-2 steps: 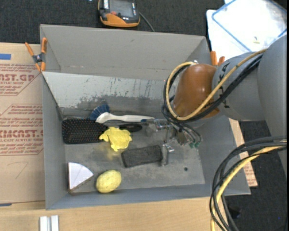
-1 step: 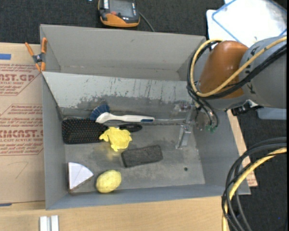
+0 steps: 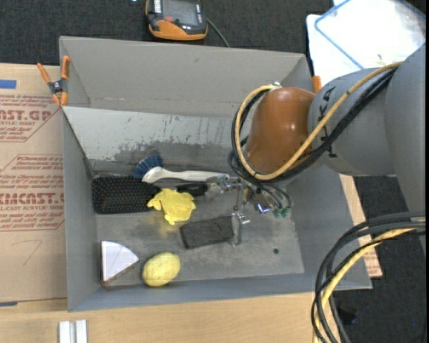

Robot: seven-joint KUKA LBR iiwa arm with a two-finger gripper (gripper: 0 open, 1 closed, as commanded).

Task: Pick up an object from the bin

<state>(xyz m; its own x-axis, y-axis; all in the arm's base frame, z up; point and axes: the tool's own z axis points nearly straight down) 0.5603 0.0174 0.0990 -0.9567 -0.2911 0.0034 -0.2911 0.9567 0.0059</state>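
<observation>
My gripper (image 3: 233, 204) sits in the middle of the bin, below the arm's orange cover, and stands open with nothing between its fingers. One fingertip (image 3: 224, 185) is by the end of the white handle of a blue-bristled brush (image 3: 179, 174). The other fingertip (image 3: 237, 224) is at the right end of a dark grey flat block (image 3: 206, 233) that lies on the bin floor. A crumpled yellow piece (image 3: 173, 205) lies just left of the gripper, between the brush and the block.
A black mesh pad (image 3: 120, 194) lies at the left by the brush head. A white wedge (image 3: 116, 259) and a yellow lemon-shaped thing (image 3: 161, 269) rest near the front left corner. The arm and its cables cover the bin's right side.
</observation>
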